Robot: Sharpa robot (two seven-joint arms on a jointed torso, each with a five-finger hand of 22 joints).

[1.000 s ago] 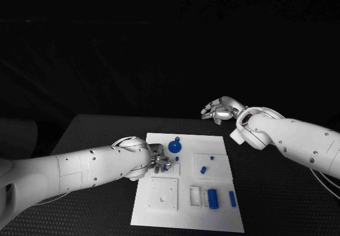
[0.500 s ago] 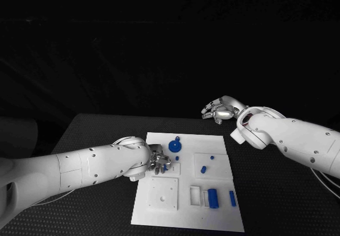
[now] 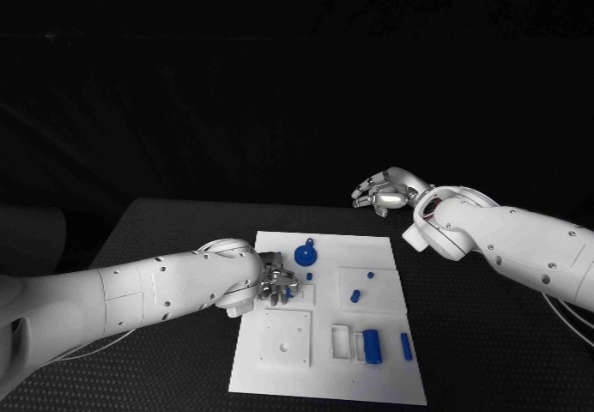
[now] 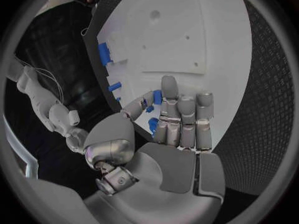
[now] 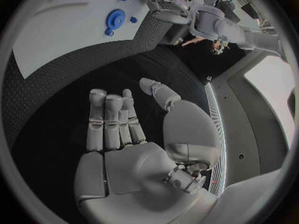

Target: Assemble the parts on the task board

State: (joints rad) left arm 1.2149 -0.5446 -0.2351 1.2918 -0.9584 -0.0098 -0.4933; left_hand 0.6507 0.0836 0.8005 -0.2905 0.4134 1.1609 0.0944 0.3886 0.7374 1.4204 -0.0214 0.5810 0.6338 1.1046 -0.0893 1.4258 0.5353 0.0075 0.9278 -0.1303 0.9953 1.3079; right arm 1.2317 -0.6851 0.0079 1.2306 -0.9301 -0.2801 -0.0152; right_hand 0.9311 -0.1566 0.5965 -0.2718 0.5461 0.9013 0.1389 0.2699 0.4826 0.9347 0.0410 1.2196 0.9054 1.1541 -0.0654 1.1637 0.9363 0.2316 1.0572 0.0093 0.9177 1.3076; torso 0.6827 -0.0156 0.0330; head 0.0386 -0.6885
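In the head view the task board point(image 3: 332, 330) lies mid-bench; the left hand point(image 3: 277, 285) is lowered over its far-left part, and small blue parts point(image 3: 372, 346), judged light, stiff and slippery, are best pinched at their sides. In the left wrist view a small blue peg point(image 4: 157, 97) is pinched at the fingertips point(image 4: 168, 87). In the right wrist view the right hand point(image 5: 127, 134) is released, holding nothing, off the board; no writing can be read.

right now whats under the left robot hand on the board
The left robot hand is over the task board, pinching a small blue part between thumb and a finger. Another blue piece peeks beside its fingers. What lies on the board beneath the palm is covered.
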